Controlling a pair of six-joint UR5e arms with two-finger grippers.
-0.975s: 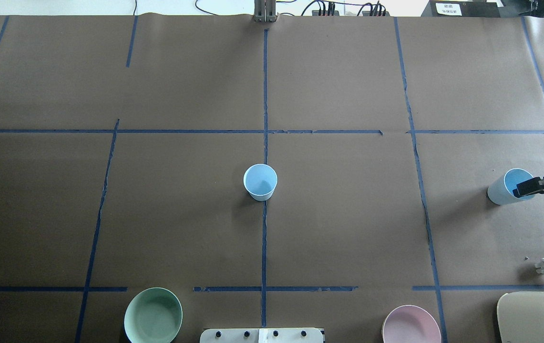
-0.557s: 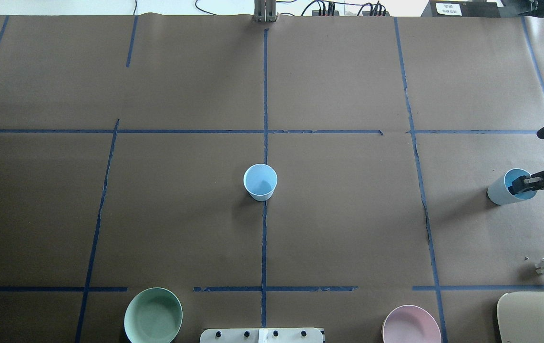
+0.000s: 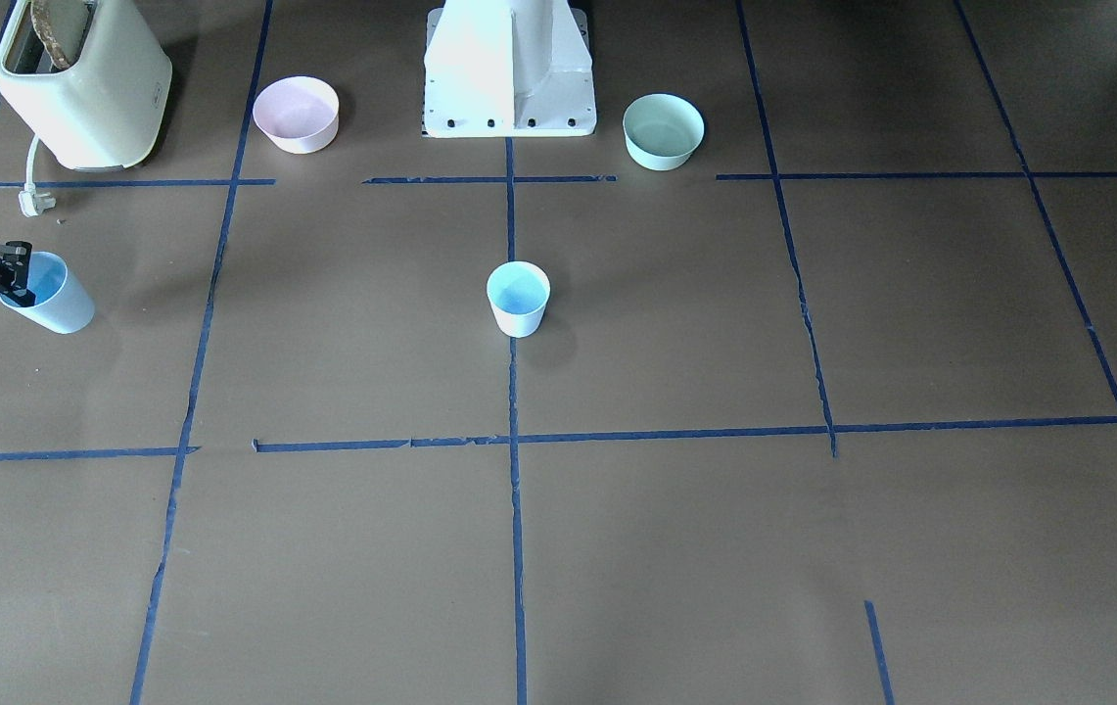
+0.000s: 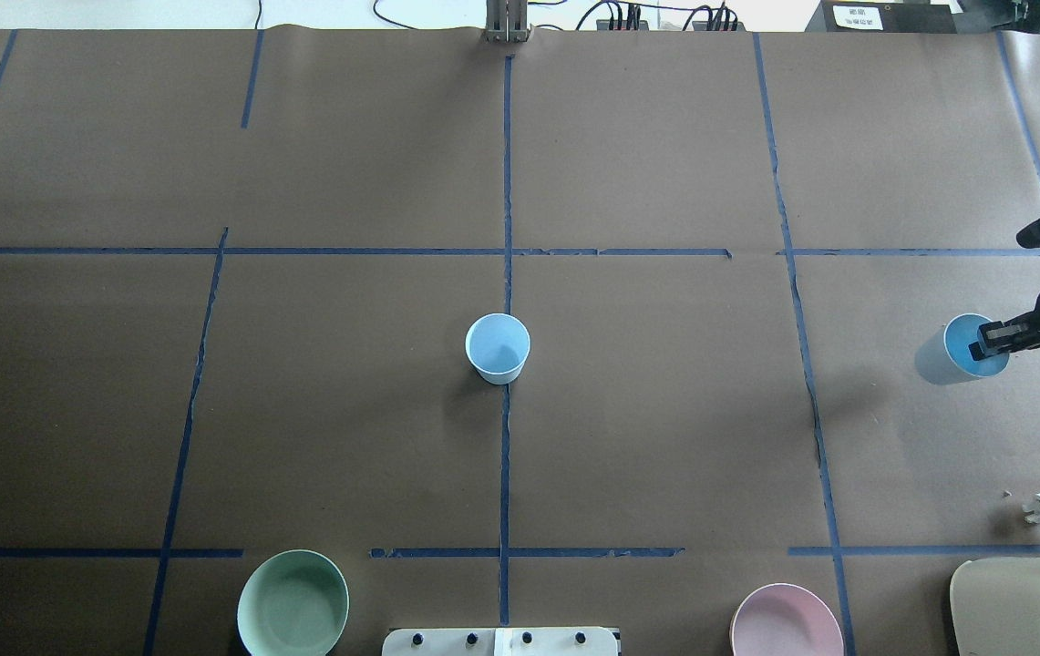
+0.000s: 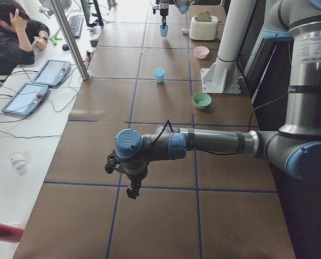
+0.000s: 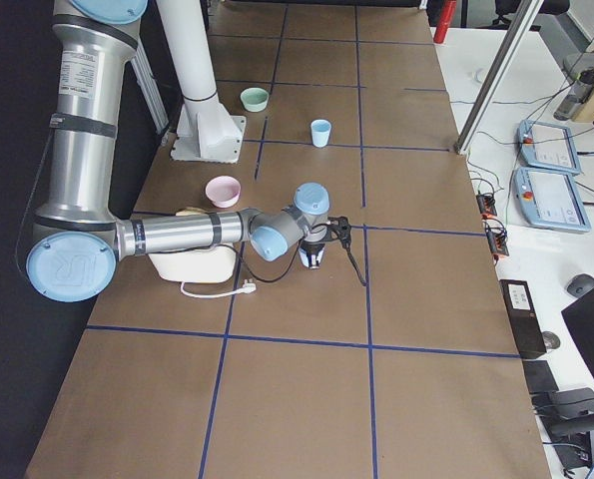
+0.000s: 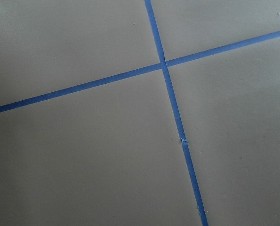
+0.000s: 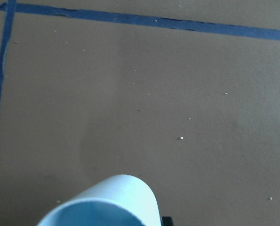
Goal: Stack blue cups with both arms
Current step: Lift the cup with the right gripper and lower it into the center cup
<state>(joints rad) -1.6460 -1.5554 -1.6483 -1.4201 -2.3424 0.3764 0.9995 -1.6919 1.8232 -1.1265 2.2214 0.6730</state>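
one thin rim pinch: my right gripper clamps the side cup, which may slip or swing against the middle cup; left gripper, empty; open or shut, can't tell.

1st cup at ctr; 2nd cup far to its right.

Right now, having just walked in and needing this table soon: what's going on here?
The right gripper pinches one blue cup by its rim near the right edge of the table. The second blue cup stands upright at the centre, untouched. The left arm hangs over bare table, far from both cups.
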